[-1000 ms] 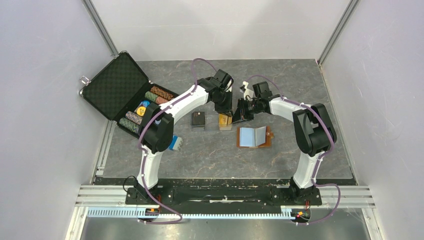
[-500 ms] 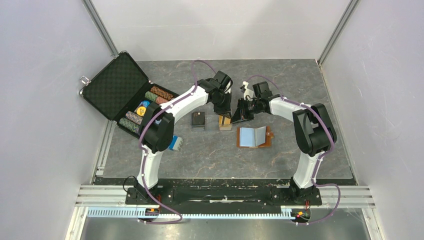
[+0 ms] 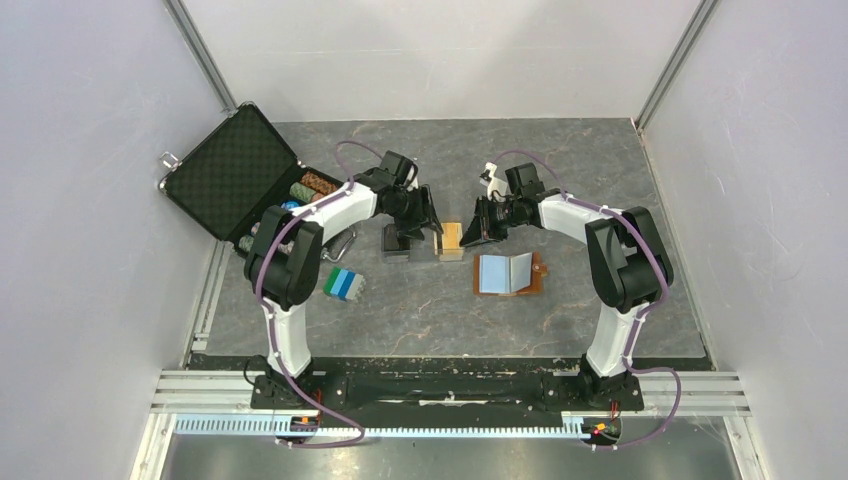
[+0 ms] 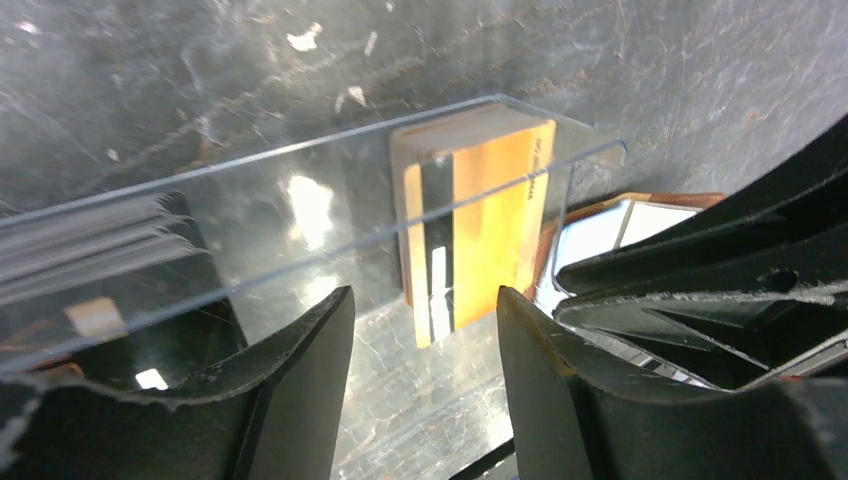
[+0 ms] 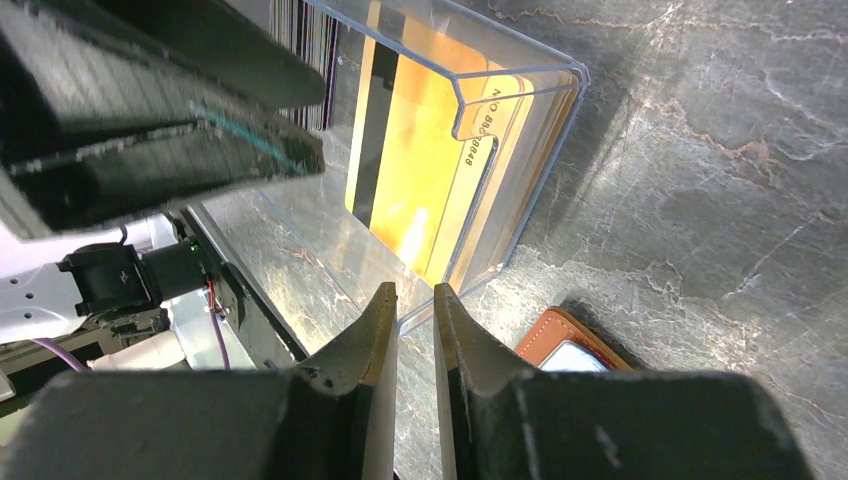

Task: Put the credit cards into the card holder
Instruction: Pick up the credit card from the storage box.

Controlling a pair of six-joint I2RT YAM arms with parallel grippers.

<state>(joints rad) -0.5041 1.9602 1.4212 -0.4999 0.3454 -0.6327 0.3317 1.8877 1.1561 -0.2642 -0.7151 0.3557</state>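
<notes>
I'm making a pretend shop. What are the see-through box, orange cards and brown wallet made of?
The clear box looks like hard shiny plastic: see-through, with glare and sharp bent edges. The orange cards seem glossy plastic, thin and stiff, with a dark stripe. The brown wallet may be leather, matte tan, but it is too small to tell.

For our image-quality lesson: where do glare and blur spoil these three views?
Top external: even light, sharp, only soft shadows. Left wrist: a white glare patch sits on the clear holder, and its own fingers are blurred in the foreground. Right wrist: bright glare washes over the orange cards.
</notes>
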